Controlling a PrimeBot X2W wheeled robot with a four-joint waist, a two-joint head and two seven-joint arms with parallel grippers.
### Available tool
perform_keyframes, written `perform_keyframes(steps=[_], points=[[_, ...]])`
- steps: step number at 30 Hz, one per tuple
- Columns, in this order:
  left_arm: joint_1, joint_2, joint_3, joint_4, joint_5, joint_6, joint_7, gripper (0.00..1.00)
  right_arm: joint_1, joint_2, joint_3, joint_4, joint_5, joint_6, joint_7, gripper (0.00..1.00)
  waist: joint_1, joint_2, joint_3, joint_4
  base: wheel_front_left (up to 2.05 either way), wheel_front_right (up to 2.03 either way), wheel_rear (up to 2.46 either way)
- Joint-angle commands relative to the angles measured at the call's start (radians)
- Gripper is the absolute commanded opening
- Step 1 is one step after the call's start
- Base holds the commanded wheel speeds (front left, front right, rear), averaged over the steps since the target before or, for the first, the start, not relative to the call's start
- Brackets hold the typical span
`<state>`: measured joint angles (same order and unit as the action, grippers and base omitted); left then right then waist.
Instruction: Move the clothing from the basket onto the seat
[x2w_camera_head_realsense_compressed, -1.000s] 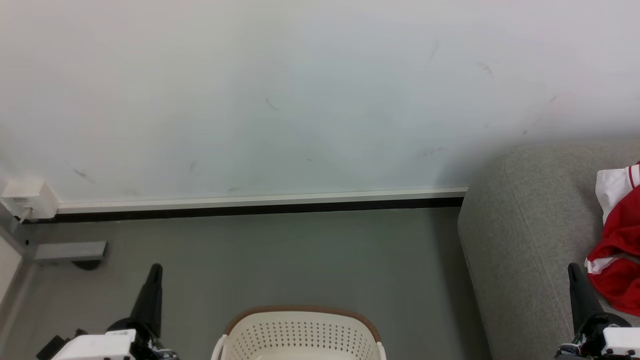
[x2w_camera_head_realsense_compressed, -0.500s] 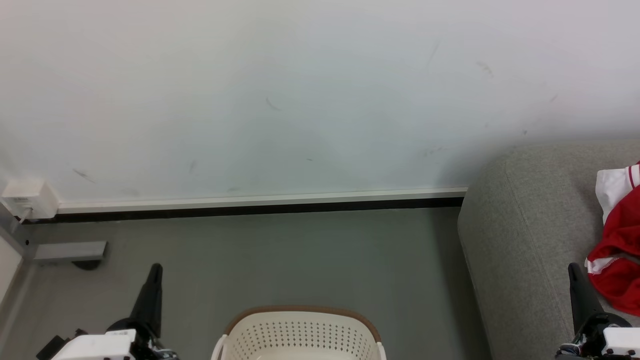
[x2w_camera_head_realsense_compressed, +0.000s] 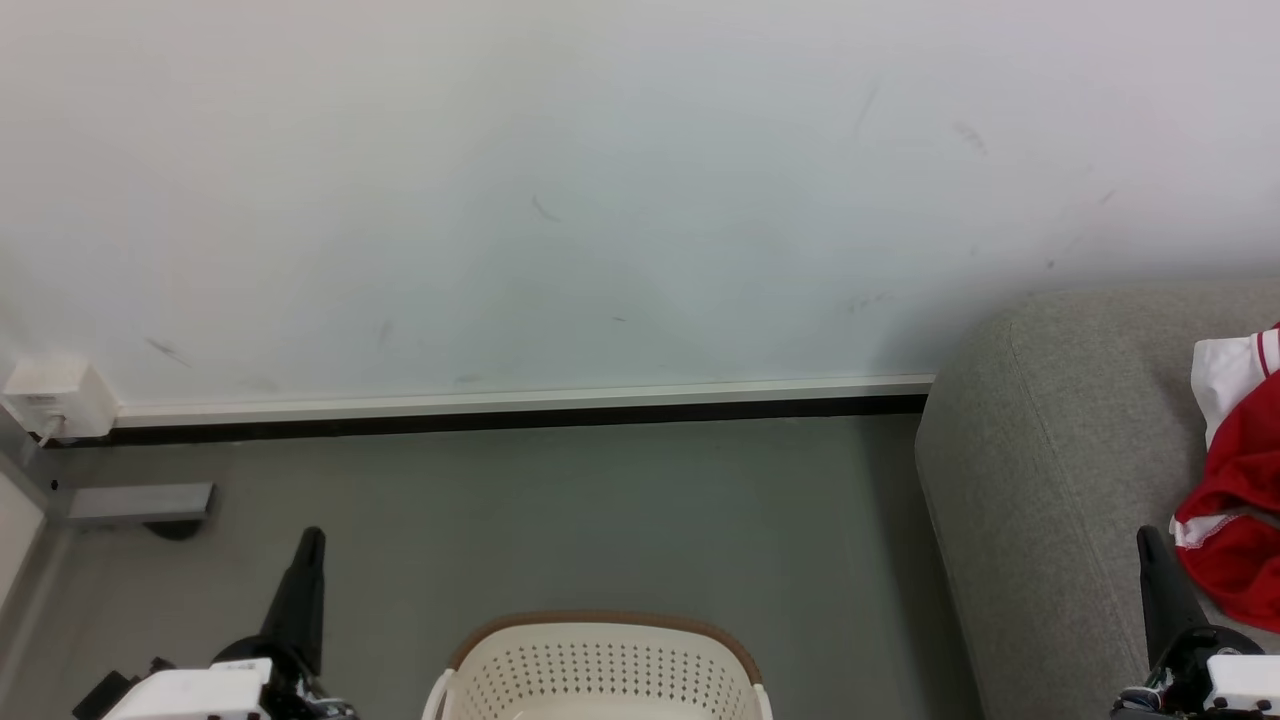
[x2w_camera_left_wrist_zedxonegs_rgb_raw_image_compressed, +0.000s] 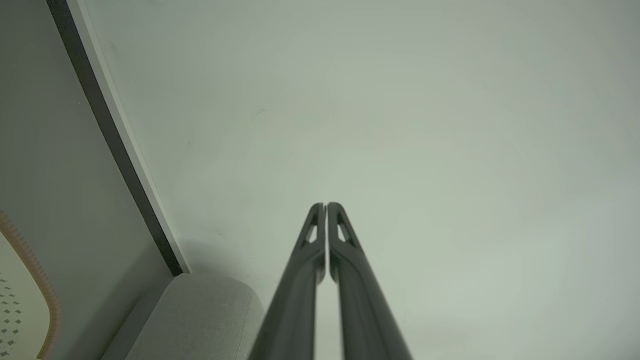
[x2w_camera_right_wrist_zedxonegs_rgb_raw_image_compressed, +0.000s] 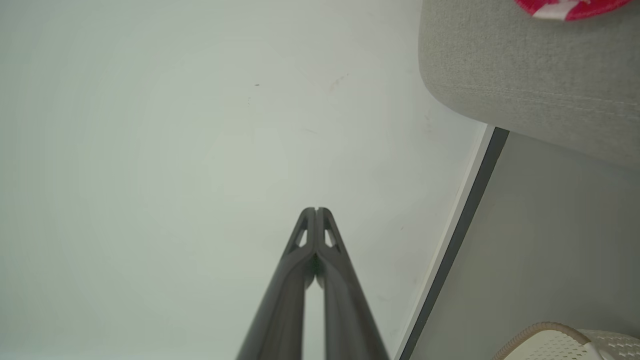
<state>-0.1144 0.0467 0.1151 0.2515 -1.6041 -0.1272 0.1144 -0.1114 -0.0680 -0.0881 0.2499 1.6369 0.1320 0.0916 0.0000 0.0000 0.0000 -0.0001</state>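
Grey floor (x2w_camera_head_realsense_compressed: 600, 510) meets scuffed white wall (x2w_camera_head_realsense_compressed: 600, 200); left claw (x2w_camera_left_wrist_zedxonegs_rgb_raw_image_compressed: 326, 205) and right claw (x2w_camera_right_wrist_zedxonegs_rgb_raw_image_compressed: 316, 209) pinched together.

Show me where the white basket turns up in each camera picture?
Head view: the basket at bottom centre.
Left wrist view: the basket at the lower left edge.
Right wrist view: the basket in the lower right corner.
Shared landmark: the dark skirting strip.

The left tool (x2w_camera_head_realsense_compressed: 311, 540) sits at 8 o'clock in the head view, its 2 dark fingers (x2w_camera_left_wrist_zedxonegs_rgb_raw_image_compressed: 302, 285) shut tip to tip and leaning toward 1 o'clock. The right tool (x2w_camera_head_realsense_compressed: 1146, 537) sits at 4 o'clock, leaning toward 11 o'clock, also shut tip to tip, gripping nothing.
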Motion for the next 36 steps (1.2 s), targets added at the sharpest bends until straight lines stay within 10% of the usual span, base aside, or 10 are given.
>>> perform_keyframes(steps=[1,36], points=[[-0.006,0.007,0.002,-0.003,-0.014,-0.006,0.005,0.00,-0.006,-0.003,-0.003,0.001,-0.002,-0.002,0.005,0.00,0.0000,0.0000,0.000,0.000,0.00,0.00,0.00],[-0.006,0.007,0.002,-0.003,-0.014,-0.006,0.005,0.00,-0.007,0.000,-0.006,0.002,-0.007,-0.002,0.007,0.00,0.0000,0.0000,0.000,0.000,0.00,0.00,0.00]])
